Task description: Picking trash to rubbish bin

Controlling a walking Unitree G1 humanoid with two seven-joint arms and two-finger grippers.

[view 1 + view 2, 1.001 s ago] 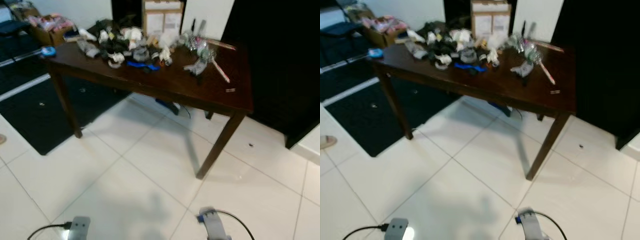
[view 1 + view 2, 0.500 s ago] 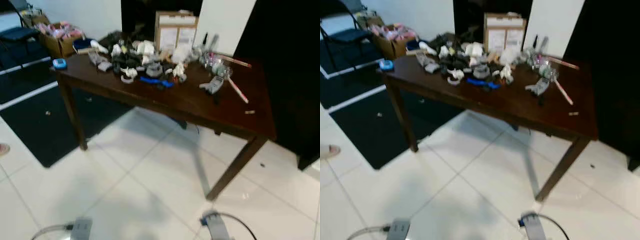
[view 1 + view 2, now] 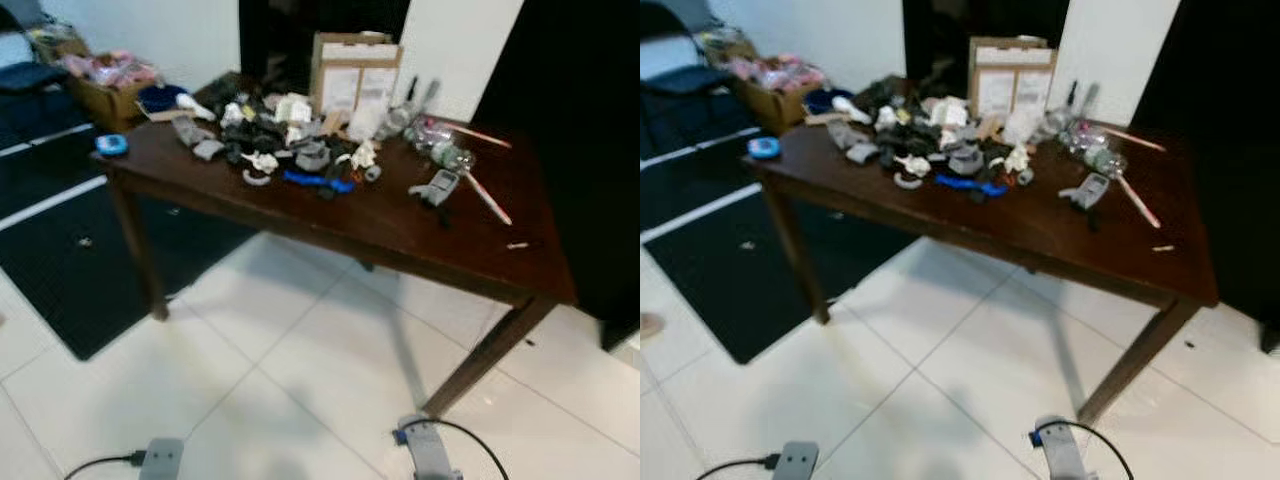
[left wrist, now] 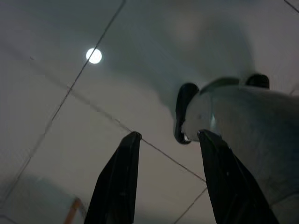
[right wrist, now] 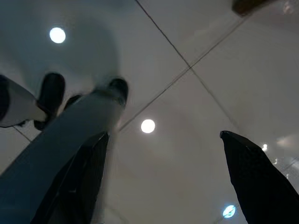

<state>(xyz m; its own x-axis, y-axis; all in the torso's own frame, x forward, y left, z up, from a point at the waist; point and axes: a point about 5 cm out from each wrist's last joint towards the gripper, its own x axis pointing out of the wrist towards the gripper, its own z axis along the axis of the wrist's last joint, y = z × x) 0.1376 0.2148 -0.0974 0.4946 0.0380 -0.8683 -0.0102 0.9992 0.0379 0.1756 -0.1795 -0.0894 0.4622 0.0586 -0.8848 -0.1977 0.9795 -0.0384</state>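
Ok, I see the trash pile (image 3: 290, 150) on the dark table (image 3: 400, 225), far side, approx 12 o'clock; cardboard box (image 3: 355, 75) behind it. Left gripper (image 4: 168, 182) and right gripper (image 5: 163, 177) hang over floor tiles (image 3: 280, 370), fingers apart, nothing held.

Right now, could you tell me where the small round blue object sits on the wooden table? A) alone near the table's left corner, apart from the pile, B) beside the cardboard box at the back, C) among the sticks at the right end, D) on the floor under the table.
A: the small round blue object lies by itself near the left corner of the wooden table, apart from the pile of clutter.
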